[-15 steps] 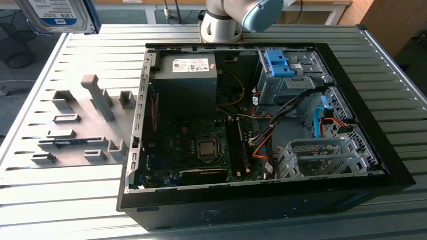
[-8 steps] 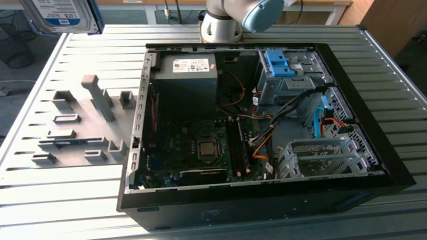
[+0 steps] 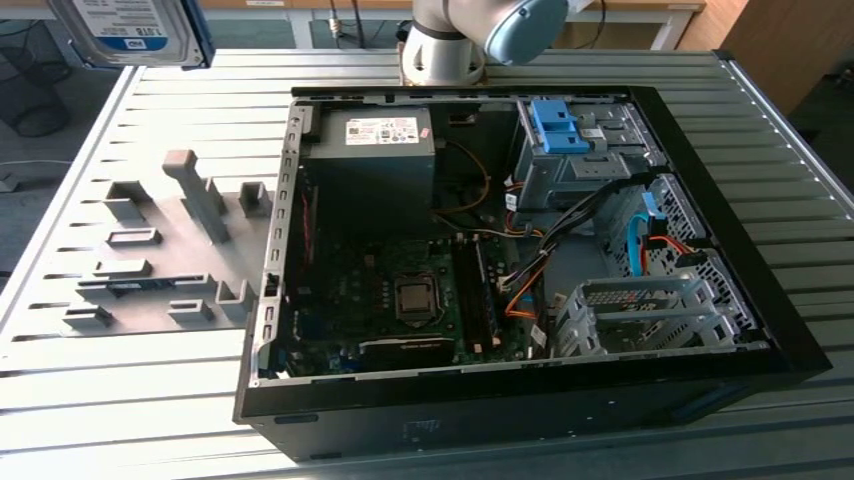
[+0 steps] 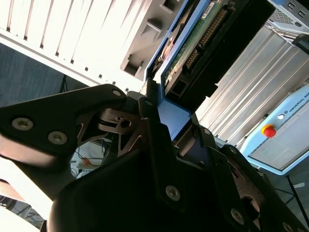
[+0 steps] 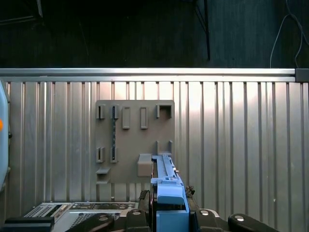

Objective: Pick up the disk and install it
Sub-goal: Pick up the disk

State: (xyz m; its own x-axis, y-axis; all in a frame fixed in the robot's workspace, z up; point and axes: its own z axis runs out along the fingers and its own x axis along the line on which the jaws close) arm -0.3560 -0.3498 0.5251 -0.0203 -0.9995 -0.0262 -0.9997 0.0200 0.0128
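Gripper (image 4: 171,121) is clamped tight on the disk (image 3: 134,30) by its blue rail. It's holding it up in the air over the slatted table (image 3: 134,420), at the exterior view's far left, well away from the open computer case (image 3: 534,420). Grey fixture plate (image 3: 147,260) lies beside the case.

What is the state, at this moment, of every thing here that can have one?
disk: up in the air, held by the claw, not yet installed.
claw: shut on the disk's blue rail.
case: lying on its side, open, inside exposed.
cage: no drive seen in it.
plate: lying flat on the table.
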